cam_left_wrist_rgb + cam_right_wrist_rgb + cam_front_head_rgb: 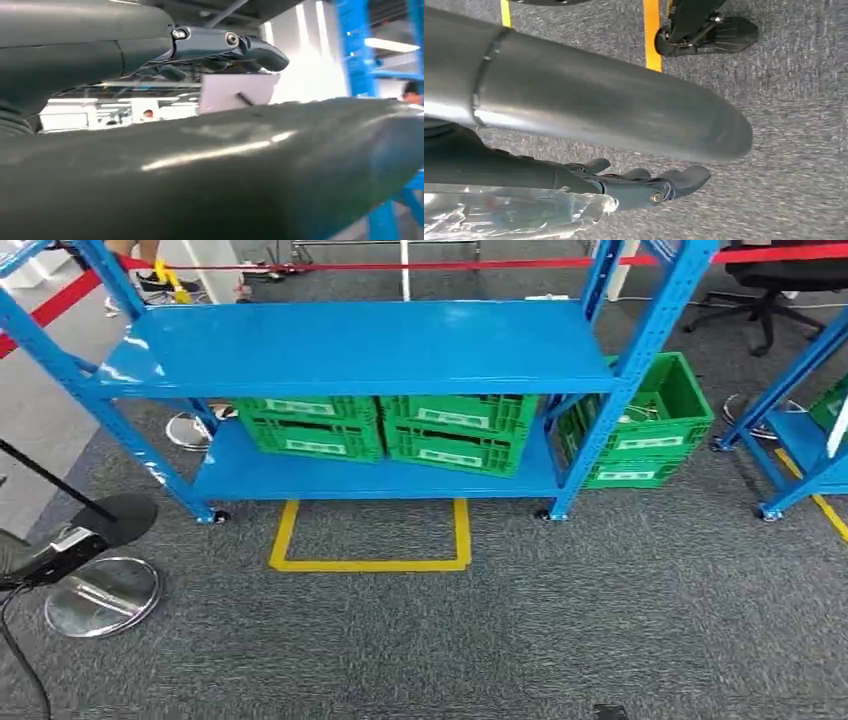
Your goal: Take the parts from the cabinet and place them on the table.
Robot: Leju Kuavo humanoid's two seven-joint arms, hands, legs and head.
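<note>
The largest item is a blue metal rack [360,345], standing on grey carpet [560,620] directly ahead in the head view. Its top shelf is bare. Part of a second blue rack [800,440] stands at the right edge, well apart from the first.

Two stacks of green crates sit side by side on the lower shelf, touching: the left stack [310,425] and the middle stack [455,430]. A third stack of green crates [640,430] stands on the carpet just beside the rack's right-hand post. Something pale lies in its open top crate, but it is too small to identify. The contents of the shelf crates are hidden by the top shelf.

A yellow tape outline [370,563] is marked on the carpet in front of the rack. A black office chair [770,280] stands behind the rack at upper right. A round metal stand base [100,598] sits on the carpet at the left. Red barrier tape [450,264] runs behind the rack.

Left hand [100,55]: the dark fingers [235,45] are stretched out, apart from the thick thumb [225,170], with nothing seen between them.

Right hand [524,170]: it hangs over the carpet, with the fingers [674,182] lying nearly straight. A clear plastic bag [509,215] lies against the hand, its contents blurred. Whether the hand grasps the bag cannot be told.
</note>
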